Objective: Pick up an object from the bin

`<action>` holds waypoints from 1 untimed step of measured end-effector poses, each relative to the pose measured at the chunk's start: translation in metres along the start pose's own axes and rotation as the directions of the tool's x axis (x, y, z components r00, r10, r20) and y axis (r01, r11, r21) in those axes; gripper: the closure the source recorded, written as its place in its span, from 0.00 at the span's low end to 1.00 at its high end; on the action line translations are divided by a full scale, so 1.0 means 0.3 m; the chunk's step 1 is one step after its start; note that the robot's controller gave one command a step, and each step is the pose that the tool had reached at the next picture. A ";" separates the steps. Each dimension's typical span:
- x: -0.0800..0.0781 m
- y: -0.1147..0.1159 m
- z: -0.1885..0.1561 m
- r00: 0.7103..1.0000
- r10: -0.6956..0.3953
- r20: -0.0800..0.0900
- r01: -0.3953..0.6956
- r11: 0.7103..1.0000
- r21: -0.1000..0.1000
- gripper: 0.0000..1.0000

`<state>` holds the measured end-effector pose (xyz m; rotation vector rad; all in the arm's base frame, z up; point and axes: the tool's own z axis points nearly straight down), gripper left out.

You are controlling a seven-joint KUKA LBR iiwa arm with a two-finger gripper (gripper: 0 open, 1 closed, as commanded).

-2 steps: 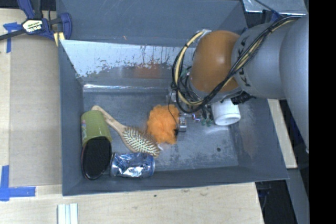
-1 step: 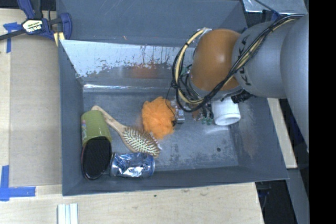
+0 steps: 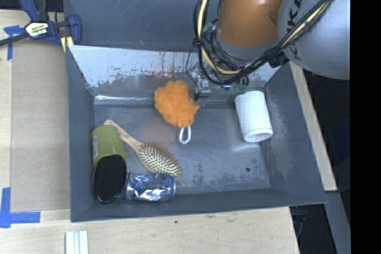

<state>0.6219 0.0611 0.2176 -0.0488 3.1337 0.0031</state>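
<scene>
The bin (image 3: 238,181) floor was bare at centre and near right; the gripper (image 3: 200,91), grasp state indeterminable, stood by the far wall just beside an orange mesh sponge (image 3: 174,104), white cup (image 3: 253,116) nearby, hairbrush (image 3: 147,153) and green bottle (image 3: 108,157) at near left.

White cup (image 3: 253,115), hairbrush (image 3: 156,159) (wooden), blue can (image 3: 150,187)

One camera looks down on the grey metal bin (image 3: 226,163) from above, tilted somewhat to one side, so the far wall (image 3: 137,62) shows as a broad face. The whole bin floor lies in frame. The arm (image 3: 256,9) enters from the right, large and close to the lens.
</scene>
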 end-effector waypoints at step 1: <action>0.165 0.025 -0.210 0.910 -0.415 0.008 0.415 0.910 0.002 1.00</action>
